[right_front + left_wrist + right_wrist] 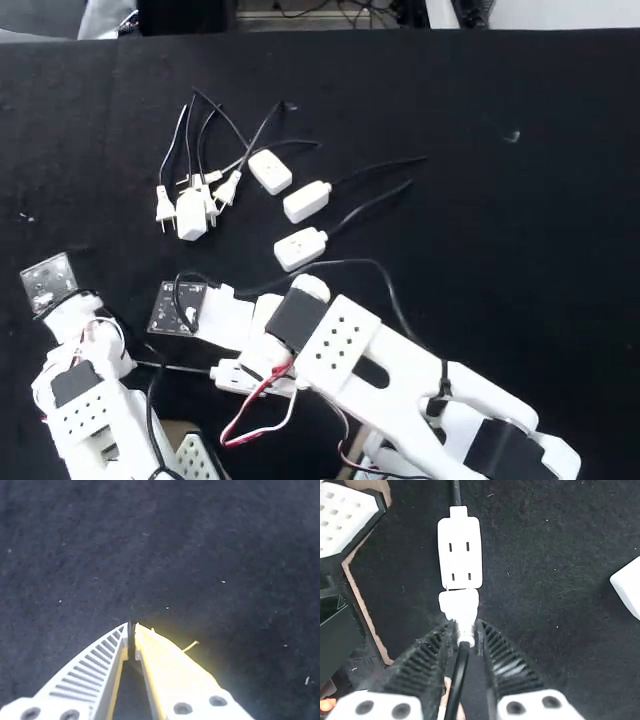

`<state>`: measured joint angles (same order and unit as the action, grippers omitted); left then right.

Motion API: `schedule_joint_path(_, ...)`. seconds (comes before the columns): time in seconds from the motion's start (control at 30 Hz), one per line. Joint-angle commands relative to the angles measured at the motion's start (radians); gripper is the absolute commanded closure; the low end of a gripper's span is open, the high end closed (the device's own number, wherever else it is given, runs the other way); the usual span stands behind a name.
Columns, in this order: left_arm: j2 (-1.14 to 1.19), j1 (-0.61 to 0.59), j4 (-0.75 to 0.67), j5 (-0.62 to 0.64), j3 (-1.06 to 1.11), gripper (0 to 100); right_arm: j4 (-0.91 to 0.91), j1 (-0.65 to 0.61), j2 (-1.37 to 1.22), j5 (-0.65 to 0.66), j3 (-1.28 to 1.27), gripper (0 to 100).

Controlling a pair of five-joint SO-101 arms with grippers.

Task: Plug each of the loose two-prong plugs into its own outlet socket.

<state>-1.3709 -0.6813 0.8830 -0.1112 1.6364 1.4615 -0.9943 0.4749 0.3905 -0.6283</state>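
One white plug [460,607] sits in the right gripper [465,630], whose two fingers squeeze the plug's back end from both sides. The plug's black cord [457,675] runs back between the fingers. The front of the plug touches the end of a white socket [460,547] that lies flat on the black table [500,200]. The socket has two pairs of slots on its top, and those slots have nothing in them. The prongs of the plug are hidden, so I cannot tell how far in they are. From above, this spot is mostly hidden under the big right arm [340,345] near the front of the table. Farther back lie the loose plugs [190,212], bunched together with their thin black cords fanning out behind them. Just beside them to the right are three more white sockets [307,200], lying apart from each other, each with its own cord. The left arm [75,395] is at the front left corner. The left gripper [131,630] has its fingers pressed together on the thin black cord of the socket that the plug touches
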Motion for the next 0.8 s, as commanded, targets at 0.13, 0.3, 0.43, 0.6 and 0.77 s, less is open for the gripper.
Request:
schedule_joint_path(0.13, -0.006, -0.004, -0.014, 0.018, -0.019, 97, -0.028, -0.006, -0.03, 0.012, 0.041, 98.8)
schedule_joint_path(0.3, -0.006, -0.013, -0.014, 0.018, -0.021, 97, -0.029, -0.008, -0.107, 0.017, 0.048, 98.8)
schedule_joint_path(0.43, -0.006, -0.013, -0.014, 0.018, -0.019, 97, -0.052, -0.008, -0.107, 0.017, 0.048, 98.8)
schedule_joint_path(0.6, -0.006, -0.013, -0.014, 0.018, -0.021, 97, -0.071, -0.008, -0.113, 0.064, 0.051, 98.8)
schedule_joint_path(0.77, -0.006, -0.013, -0.014, 0.018, -0.021, 97, -0.052, -0.009, -0.114, 0.071, 0.059, 98.8)
